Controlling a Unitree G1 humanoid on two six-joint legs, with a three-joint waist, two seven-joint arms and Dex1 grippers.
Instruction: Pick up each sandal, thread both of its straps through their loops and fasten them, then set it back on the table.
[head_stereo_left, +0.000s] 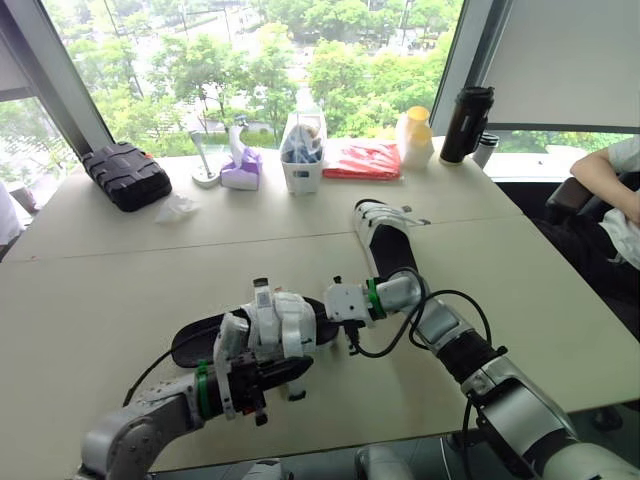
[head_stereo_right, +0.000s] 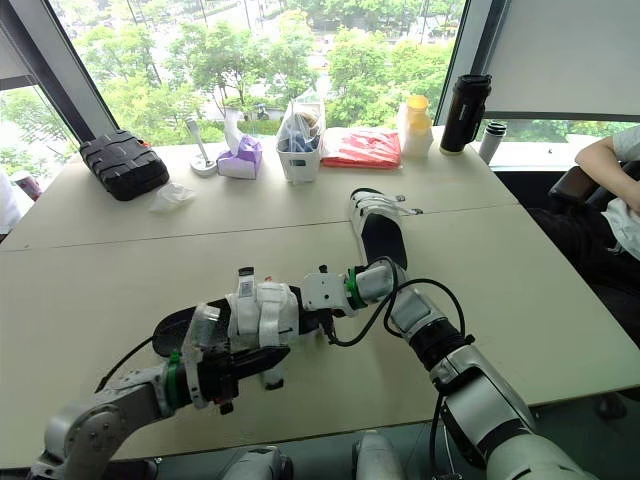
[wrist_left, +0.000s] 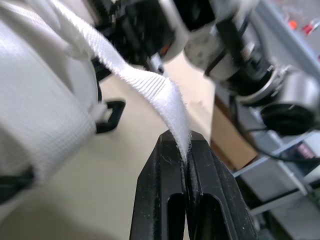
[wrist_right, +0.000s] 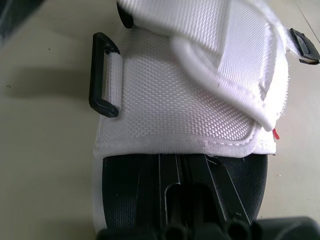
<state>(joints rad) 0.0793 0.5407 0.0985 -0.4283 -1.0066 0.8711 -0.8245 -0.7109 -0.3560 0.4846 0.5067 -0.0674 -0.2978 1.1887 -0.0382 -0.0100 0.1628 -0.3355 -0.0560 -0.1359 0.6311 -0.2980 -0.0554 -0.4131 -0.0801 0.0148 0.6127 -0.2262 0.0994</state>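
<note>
A black-soled sandal (head_stereo_left: 195, 342) with white straps (head_stereo_left: 281, 320) lies across the near table between my grippers. My left gripper (wrist_left: 185, 150) is shut on the tip of one white strap (wrist_left: 150, 87), pulled out from the sandal; it sits below the straps (head_stereo_left: 272, 380). My right gripper (head_stereo_left: 328, 312) holds the sandal's right end, its fingers (wrist_right: 200, 185) together on the black footbed, beside a white strap pad (wrist_right: 185, 105) and a black loop (wrist_right: 102, 75). A second sandal (head_stereo_left: 380, 238) lies flat further back on the table.
Along the far edge stand a black case (head_stereo_left: 125, 175), a purple item (head_stereo_left: 242, 168), a white container (head_stereo_left: 302, 152), a red packet (head_stereo_left: 362, 160), a yellow-lidded bottle (head_stereo_left: 415, 135) and a black flask (head_stereo_left: 466, 123). A person's arm (head_stereo_left: 605, 165) rests at the right. The table's (head_stereo_left: 560, 310) front edge is close.
</note>
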